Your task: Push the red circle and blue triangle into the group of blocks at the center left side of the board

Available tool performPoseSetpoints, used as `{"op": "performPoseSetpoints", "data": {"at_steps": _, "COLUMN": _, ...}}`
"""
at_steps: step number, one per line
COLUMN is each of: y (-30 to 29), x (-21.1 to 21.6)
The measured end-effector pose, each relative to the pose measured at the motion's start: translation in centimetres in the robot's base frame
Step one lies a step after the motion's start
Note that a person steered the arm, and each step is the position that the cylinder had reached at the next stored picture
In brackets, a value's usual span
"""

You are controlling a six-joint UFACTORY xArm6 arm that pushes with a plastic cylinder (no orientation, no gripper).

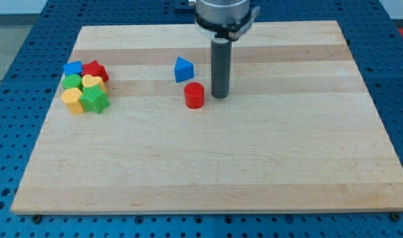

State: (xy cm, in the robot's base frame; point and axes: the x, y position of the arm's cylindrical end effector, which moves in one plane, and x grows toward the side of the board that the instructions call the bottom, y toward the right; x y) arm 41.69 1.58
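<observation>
The red circle [194,95] stands on the wooden board a little above its middle. The blue triangle [183,69] stands just above and slightly left of it, apart from it. My tip [219,96] rests on the board just right of the red circle, with a small gap between them. The group of blocks sits at the view's left: a blue block [73,68], a red star [94,71], a green block [71,82], a yellow heart [92,82], a yellow block [73,100] and a green star [94,100], all packed close together.
The wooden board [254,165] lies on a blue perforated table [16,39]. The arm's grey wrist [224,13] hangs over the board's top edge above the rod.
</observation>
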Motion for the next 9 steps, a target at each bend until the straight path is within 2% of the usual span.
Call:
{"op": "performPoseSetpoints", "data": {"at_steps": 1, "y": -1.8, "x": 1.2}}
{"op": "performPoseSetpoints", "data": {"at_steps": 2, "y": -6.9, "x": 0.1}}
{"op": "performPoseSetpoints", "data": {"at_steps": 3, "y": -7.4, "x": 0.0}}
{"op": "performPoseSetpoints", "data": {"at_steps": 4, "y": -1.2, "x": -0.9}}
{"op": "performPoseSetpoints", "data": {"at_steps": 5, "y": 0.4, "x": -5.0}}
{"op": "performPoseSetpoints", "data": {"at_steps": 7, "y": -9.8, "x": -5.1}}
{"op": "performPoseSetpoints", "data": {"at_steps": 8, "y": -12.2, "x": -4.9}}
{"op": "performPoseSetpoints", "data": {"at_steps": 9, "y": -8.5, "x": -4.9}}
